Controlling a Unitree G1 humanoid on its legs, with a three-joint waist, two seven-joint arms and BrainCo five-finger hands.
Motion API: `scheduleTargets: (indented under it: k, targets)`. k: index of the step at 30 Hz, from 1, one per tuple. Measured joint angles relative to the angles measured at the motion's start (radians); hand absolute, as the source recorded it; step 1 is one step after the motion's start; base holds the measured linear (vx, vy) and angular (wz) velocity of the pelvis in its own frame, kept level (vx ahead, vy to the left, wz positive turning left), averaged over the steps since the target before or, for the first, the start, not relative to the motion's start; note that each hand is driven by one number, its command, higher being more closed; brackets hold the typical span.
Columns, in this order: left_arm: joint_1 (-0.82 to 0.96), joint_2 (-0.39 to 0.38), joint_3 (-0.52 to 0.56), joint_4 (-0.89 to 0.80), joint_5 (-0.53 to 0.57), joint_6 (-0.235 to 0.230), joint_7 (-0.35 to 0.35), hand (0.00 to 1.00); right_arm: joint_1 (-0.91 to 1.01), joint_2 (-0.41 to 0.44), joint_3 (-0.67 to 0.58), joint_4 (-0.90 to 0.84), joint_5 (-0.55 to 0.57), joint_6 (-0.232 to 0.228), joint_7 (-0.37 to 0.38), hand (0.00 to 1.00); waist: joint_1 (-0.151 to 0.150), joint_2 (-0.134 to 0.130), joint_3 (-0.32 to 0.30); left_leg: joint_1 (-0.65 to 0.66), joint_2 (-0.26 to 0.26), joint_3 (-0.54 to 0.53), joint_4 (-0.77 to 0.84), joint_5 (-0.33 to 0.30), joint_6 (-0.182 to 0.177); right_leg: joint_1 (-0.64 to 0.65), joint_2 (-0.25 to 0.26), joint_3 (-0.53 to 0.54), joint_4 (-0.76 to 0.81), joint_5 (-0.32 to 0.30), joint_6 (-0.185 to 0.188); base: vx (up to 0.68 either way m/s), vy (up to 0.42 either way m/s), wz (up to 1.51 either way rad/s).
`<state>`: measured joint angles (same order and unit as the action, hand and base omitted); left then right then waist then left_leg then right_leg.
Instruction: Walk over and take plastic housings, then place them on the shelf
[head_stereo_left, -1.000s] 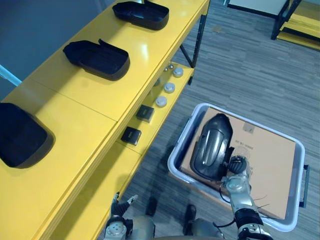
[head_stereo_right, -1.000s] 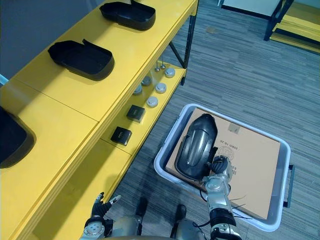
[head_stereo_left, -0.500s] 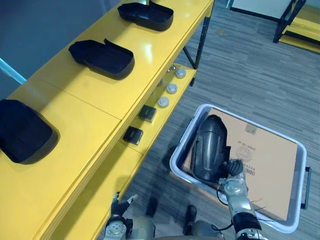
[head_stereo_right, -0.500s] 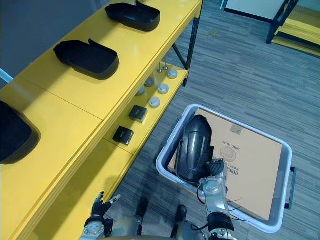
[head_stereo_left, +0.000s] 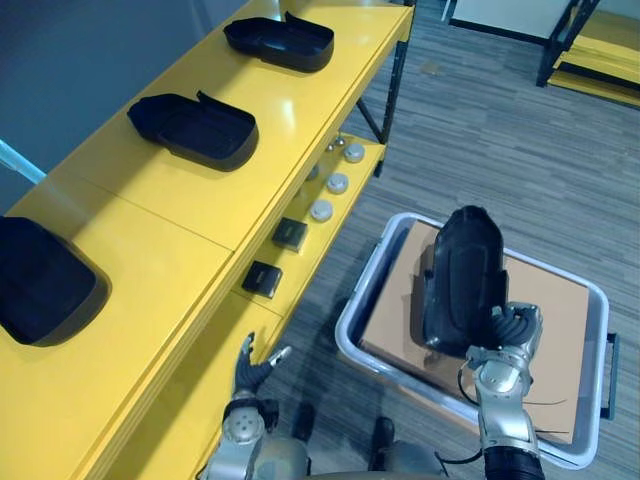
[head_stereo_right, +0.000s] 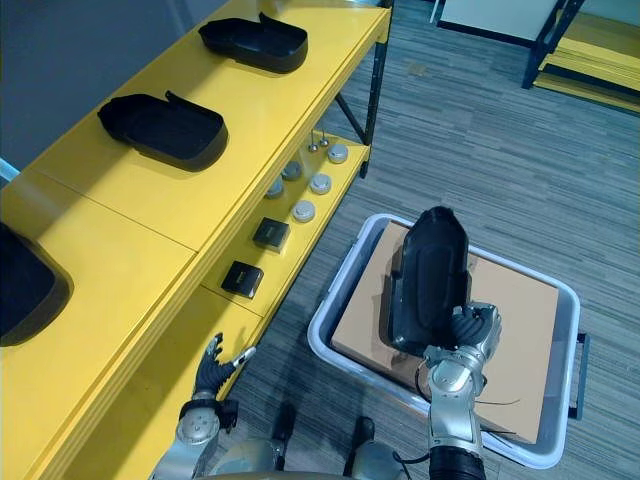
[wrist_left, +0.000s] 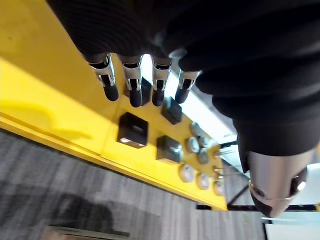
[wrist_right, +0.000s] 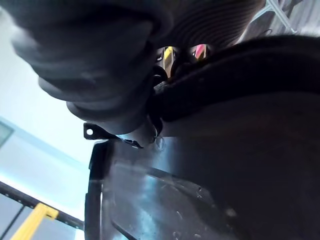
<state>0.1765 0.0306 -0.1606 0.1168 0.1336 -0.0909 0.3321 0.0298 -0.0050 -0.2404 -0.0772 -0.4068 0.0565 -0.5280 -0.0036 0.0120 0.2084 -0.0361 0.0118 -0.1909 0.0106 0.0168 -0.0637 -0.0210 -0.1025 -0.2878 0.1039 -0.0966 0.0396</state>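
Gripping plastic housing (head_stereo_left: 468, 270), right hand (head_stereo_left: 508, 332) fingers curled round its base; left hand (head_stereo_left: 252, 368) straight-fingered, empty; carry upright, clearing shelf (head_stereo_left: 200, 200) edge.

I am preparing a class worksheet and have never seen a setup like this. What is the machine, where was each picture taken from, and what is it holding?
This is a walking humanoid robot with two arms. Two pictures come from cameras in its head, looking down. The other two come from cameras on its wrists, very close up. Its right hand grips a black plastic housing, held upright over a grey bin lined with cardboard. Its left hand is open and empty beside the yellow shelf. Three more housings lie on the shelf's top. Small black boxes and round silver parts sit on the lower level.
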Motion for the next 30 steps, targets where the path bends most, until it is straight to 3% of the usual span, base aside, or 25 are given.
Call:
scheduleTargets:
  k: [6,11,17,24,30]
  targets:
    - [-0.031,0.000,-0.079,-0.171,-0.018,-0.028,0.026,0.00,0.007,0.000,0.105,-0.142,-0.041,-0.014,-0.019,1.00,-0.014,-0.001,-0.032,0.027,-0.001,0.003,0.000,-0.003,0.004,0.020,0.005,0.015,-0.001,0.000,0.000,0.01,-0.005,-0.10]
    - [-0.109,0.001,-0.165,-0.244,-0.035,-0.052,0.068,0.00,0.006,-0.002,0.199,-0.249,-0.075,-0.056,-0.037,1.00,-0.014,-0.001,-0.072,0.041,0.005,0.022,0.000,-0.015,0.023,0.017,0.015,0.044,-0.001,0.004,-0.002,-0.04,0.013,-0.11]
    - [-0.194,0.004,-0.252,-0.244,-0.054,-0.053,0.084,0.00,-0.001,-0.003,0.335,-0.313,-0.066,-0.116,-0.036,1.00,-0.027,-0.007,-0.103,0.052,0.004,0.056,0.000,-0.018,0.028,0.015,0.017,0.077,-0.002,0.019,0.001,-0.04,0.025,-0.17]
    - [-0.272,0.004,-0.344,-0.239,-0.064,-0.052,0.084,0.00,-0.001,-0.003,0.455,-0.340,-0.032,-0.128,-0.016,1.00,-0.035,-0.013,-0.119,0.063,0.006,0.083,-0.001,-0.040,0.034,0.002,0.023,0.108,-0.001,0.026,0.007,-0.06,0.024,-0.15]
    - [-0.321,0.002,-0.358,-0.196,-0.086,-0.049,0.110,0.00,-0.002,-0.004,0.506,-0.355,0.009,-0.157,-0.013,1.00,-0.037,-0.021,-0.148,0.053,0.005,0.099,-0.001,-0.039,0.035,-0.016,0.022,0.126,-0.001,0.039,0.005,0.00,0.009,-0.09]
